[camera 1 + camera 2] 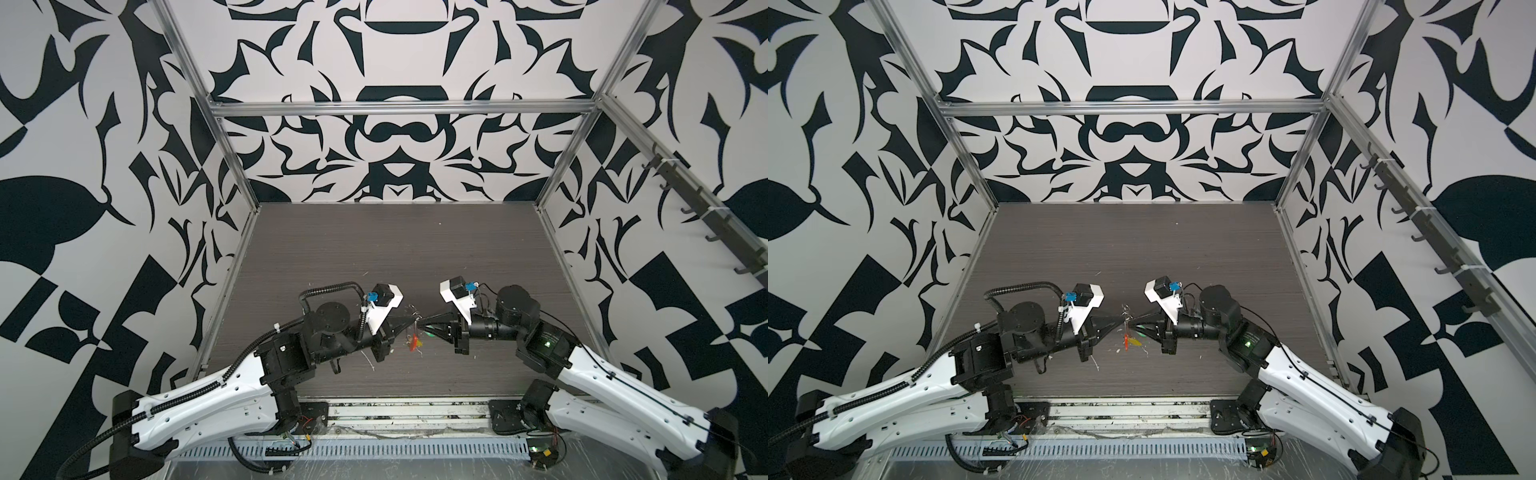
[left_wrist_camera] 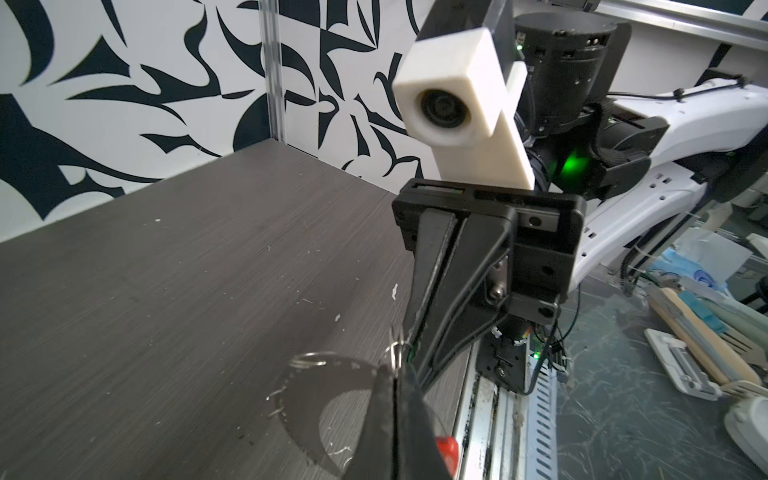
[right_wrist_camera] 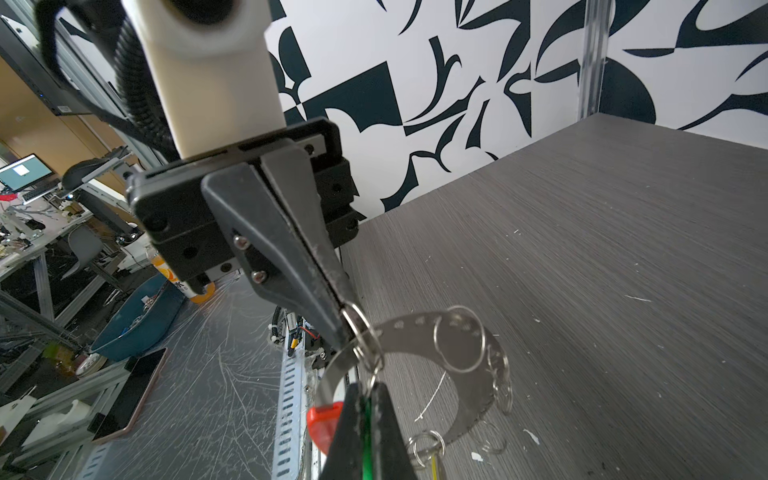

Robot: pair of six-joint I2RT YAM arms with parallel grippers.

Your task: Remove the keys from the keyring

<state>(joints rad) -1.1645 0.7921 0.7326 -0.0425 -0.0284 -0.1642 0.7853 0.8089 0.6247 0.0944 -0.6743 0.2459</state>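
Observation:
The keyring (image 3: 478, 395) is a flat crescent of grey metal with several small split rings and a red end piece (image 3: 324, 424); it hangs high above the table between both grippers. My left gripper (image 2: 395, 372) is shut on one small split ring of it. Tip to tip with it, my right gripper (image 3: 367, 388) is shut on the green tag (image 3: 366, 432) of one of the keys. A yellow tag (image 3: 435, 465) hangs from another ring. In both top views the grippers (image 1: 415, 322) (image 1: 1133, 322) meet at mid table, red and yellow (image 1: 415, 343) dangling below. The key blades are hidden.
The dark wood-grain table (image 1: 374, 249) carries white flecks near the grippers. Patterned walls and aluminium posts close it in on three sides. A metal rail and slotted cable duct (image 1: 374, 451) run along the front edge, between the two arm bases.

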